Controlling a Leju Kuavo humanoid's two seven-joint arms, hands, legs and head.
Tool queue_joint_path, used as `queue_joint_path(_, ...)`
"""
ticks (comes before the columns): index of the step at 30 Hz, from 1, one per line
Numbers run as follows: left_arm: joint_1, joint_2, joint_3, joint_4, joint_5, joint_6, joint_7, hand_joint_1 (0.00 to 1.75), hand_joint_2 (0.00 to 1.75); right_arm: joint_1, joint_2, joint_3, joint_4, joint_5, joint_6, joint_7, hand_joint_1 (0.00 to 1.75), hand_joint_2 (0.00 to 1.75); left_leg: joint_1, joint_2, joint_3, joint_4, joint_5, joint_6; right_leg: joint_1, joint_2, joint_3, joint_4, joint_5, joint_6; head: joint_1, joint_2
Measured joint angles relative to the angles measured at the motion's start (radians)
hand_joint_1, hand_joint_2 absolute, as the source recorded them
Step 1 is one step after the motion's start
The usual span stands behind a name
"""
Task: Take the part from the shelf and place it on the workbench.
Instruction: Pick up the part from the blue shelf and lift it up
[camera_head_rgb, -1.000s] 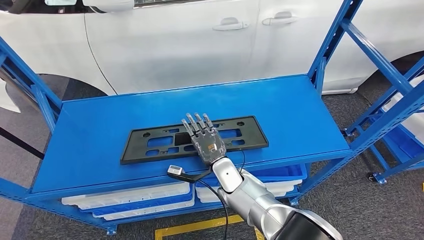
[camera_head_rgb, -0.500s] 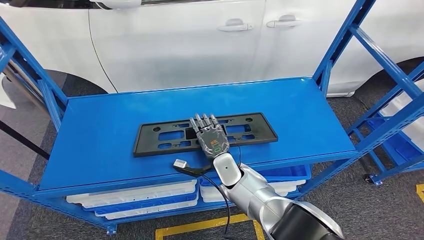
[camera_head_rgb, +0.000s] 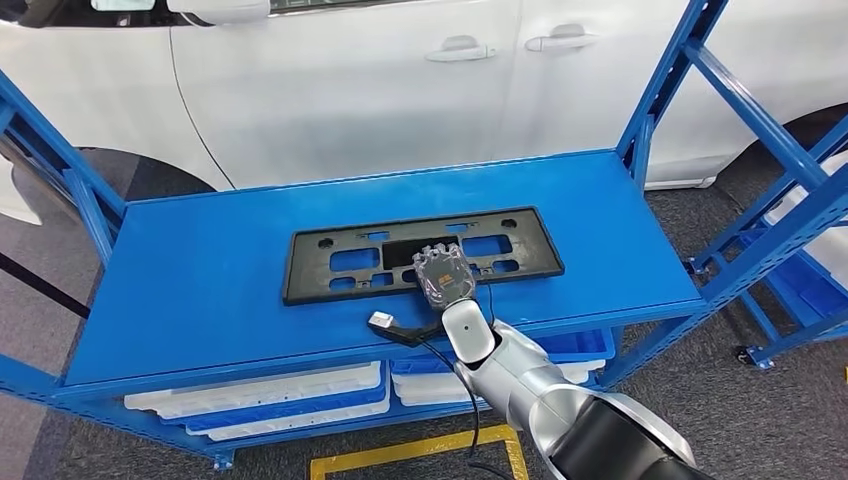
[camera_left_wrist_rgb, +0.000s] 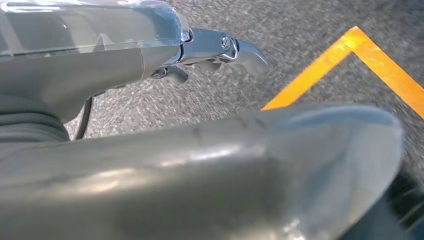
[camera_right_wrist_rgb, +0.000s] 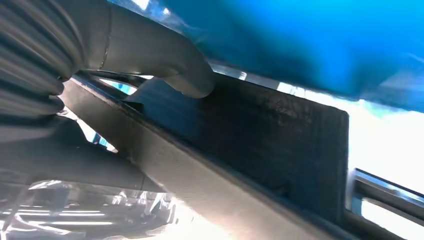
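Part: a flat black plate with cut-outs, the part lies lengthwise on the top board of the blue shelf, near the middle and nearer the front edge than the back.
Right hand: the right hand is at the part's front edge, a little right of its middle, fingers curled over the rim; in the right wrist view the thumb presses one face of the black plate and the plate runs between thumb and fingers, so the hand grips it.
Left hand: the left hand hangs over grey floor beside a yellow line; I cannot tell how its fingers lie.
Bins: white and blue bins sit on the lower level, under the front edge.
Behind: a white car stands past the shelf's back edge.
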Motion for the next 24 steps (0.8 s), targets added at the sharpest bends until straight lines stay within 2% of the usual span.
queue_joint_path(1, 0.000, 0.000, 0.000, 0.000, 0.000, -0.002, -0.005, 0.00, 0.00, 0.000, 0.000, 0.000, 0.002, 0.000, 0.000, 0.000, 1.75, 1.75, 0.000, 0.000, -0.017, 0.036, -0.005, -0.002, 0.001, 0.000, 0.000, 0.000, 0.000, 0.000, 0.000, 0.000)
queue_joint_path(2, 0.000, 0.000, 0.000, 0.000, 0.000, -0.004, -0.010, 0.00, 0.00, 0.000, -0.001, 0.000, 0.003, 0.000, 0.000, -0.001, 1.75, 1.75, 0.001, 0.000, -0.017, 0.033, 0.009, -0.004, 0.000, 0.001, 0.001, 0.001, -0.001, 0.000, 0.000, 0.000)
queue_joint_path(3, -0.001, 0.000, -0.001, 0.000, 0.000, -0.006, -0.017, 0.00, 0.44, -0.001, -0.002, 0.000, 0.004, 0.000, 0.001, -0.003, 1.75, 1.75, 0.002, 0.000, 0.001, -0.006, 0.039, -0.004, 0.000, 0.001, 0.002, 0.003, -0.002, 0.001, 0.000, 0.000)
queue_joint_path(4, -0.001, 0.001, -0.001, 0.000, 0.000, -0.007, -0.026, 0.00, 0.87, -0.002, -0.002, 0.000, 0.004, 0.000, 0.001, -0.004, 1.75, 1.75, 0.003, 0.001, 0.031, -0.071, 0.076, -0.004, -0.001, 0.002, 0.002, 0.006, -0.004, 0.004, 0.000, 0.000)
queue_joint_path(6, -0.003, 0.002, -0.001, 0.000, 0.000, -0.008, -0.051, 0.00, 1.75, -0.005, -0.004, 0.000, 0.005, -0.001, 0.001, -0.007, 1.75, 1.75, 0.002, 0.000, 0.086, -0.187, 0.115, 0.002, 0.002, 0.005, -0.001, 0.015, -0.009, 0.013, 0.000, 0.000)
queue_joint_path(7, -0.004, 0.002, -0.001, 0.000, 0.000, -0.007, -0.064, 0.00, 1.75, -0.007, -0.004, 0.000, 0.006, -0.001, 0.001, -0.009, 1.75, 1.75, 0.001, -0.001, 0.099, -0.216, 0.119, 0.007, 0.003, 0.006, -0.003, 0.018, -0.009, 0.018, 0.000, 0.000)
queue_joint_path(10, -0.003, 0.003, -0.001, 0.000, 0.000, -0.005, -0.093, 0.00, 1.75, -0.011, -0.006, -0.004, 0.009, -0.003, -0.001, -0.019, 1.75, 1.75, -0.001, -0.001, 0.101, -0.228, 0.120, 0.026, 0.002, 0.008, -0.007, 0.020, -0.009, 0.035, 0.000, 0.000)
queue_joint_path(11, -0.004, 0.002, 0.000, 0.000, 0.000, -0.004, -0.100, 0.00, 1.75, -0.011, -0.007, -0.007, 0.010, -0.003, -0.003, -0.023, 1.75, 1.75, 0.000, -0.001, 0.102, -0.231, 0.123, 0.032, 0.000, 0.008, -0.011, 0.031, -0.018, 0.041, 0.000, 0.000)
queue_joint_path(13, -0.005, 0.002, 0.002, 0.000, 0.000, 0.000, -0.110, 0.00, 1.75, -0.011, -0.008, -0.014, 0.010, -0.003, -0.007, -0.032, 1.75, 1.75, 0.002, 0.001, 0.101, -0.235, 0.127, 0.041, -0.003, 0.007, -0.047, 0.109, -0.066, 0.051, 0.000, 0.000)
queue_joint_path(15, -0.005, 0.003, 0.005, 0.000, 0.000, 0.006, -0.116, 0.00, 1.75, -0.009, -0.008, -0.022, 0.011, -0.002, -0.014, -0.037, 1.75, 1.75, 0.002, 0.001, 0.098, -0.234, 0.128, 0.045, -0.004, 0.007, -0.111, 0.240, -0.125, 0.057, 0.000, 0.000)
queue_joint_path(16, -0.005, 0.003, 0.007, 0.000, 0.000, 0.008, -0.117, 0.00, 1.75, -0.008, -0.009, -0.025, 0.012, -0.002, -0.017, -0.039, 1.75, 1.75, 0.001, 0.001, 0.097, -0.234, 0.128, 0.046, -0.005, 0.007, -0.135, 0.288, -0.138, 0.059, 0.000, 0.000)
queue_joint_path(17, -0.004, 0.003, 0.009, 0.000, 0.000, 0.009, -0.118, 0.00, 1.75, -0.008, -0.010, -0.027, 0.013, -0.002, -0.019, -0.040, 1.75, 1.75, 0.001, 0.000, 0.096, -0.234, 0.128, 0.046, -0.006, 0.007, -0.144, 0.302, -0.132, 0.059, 0.000, 0.000)
queue_joint_path(18, -0.004, 0.003, 0.011, 0.000, 0.000, 0.009, -0.118, 0.00, 1.75, -0.008, -0.010, -0.029, 0.013, -0.001, -0.022, -0.041, 1.75, 1.75, 0.001, -0.001, 0.097, -0.233, 0.128, 0.045, -0.007, 0.007, -0.131, 0.274, -0.106, 0.058, 0.000, 0.000)
queue_joint_path(20, -0.005, 0.003, 0.019, 0.000, 0.000, 0.008, -0.119, 0.00, 1.75, -0.009, -0.010, -0.034, 0.014, 0.000, -0.031, -0.047, 1.75, 1.75, 0.001, -0.003, 0.100, -0.233, 0.126, 0.042, -0.007, 0.006, -0.069, 0.142, -0.038, 0.050, 0.000, 0.000)
queue_joint_path(21, -0.005, 0.002, 0.025, 0.000, 0.000, 0.006, -0.120, 0.00, 1.75, -0.010, -0.010, -0.037, 0.014, 0.001, -0.038, -0.052, 1.75, 1.75, -0.001, -0.003, 0.099, -0.232, 0.125, 0.038, -0.005, 0.006, -0.039, 0.079, -0.016, 0.045, 0.000, 0.000)
queue_joint_path(22, -0.006, 0.002, 0.032, 0.000, 0.000, 0.003, -0.120, 0.00, 1.75, -0.011, -0.009, -0.041, 0.013, 0.002, -0.049, -0.060, 1.75, 1.75, -0.003, -0.004, 0.098, -0.232, 0.124, 0.033, -0.003, 0.006, -0.022, 0.041, -0.006, 0.040, 0.000, 0.000)
queue_joint_path(24, -0.007, 0.002, 0.044, 0.000, 0.000, -0.005, -0.124, 0.00, 1.75, -0.011, -0.008, -0.054, 0.010, -0.009, -0.076, -0.086, 1.75, 1.75, -0.004, -0.004, 0.096, -0.234, 0.125, 0.022, 0.001, 0.008, -0.016, 0.020, -0.007, 0.032, 0.000, 0.000)
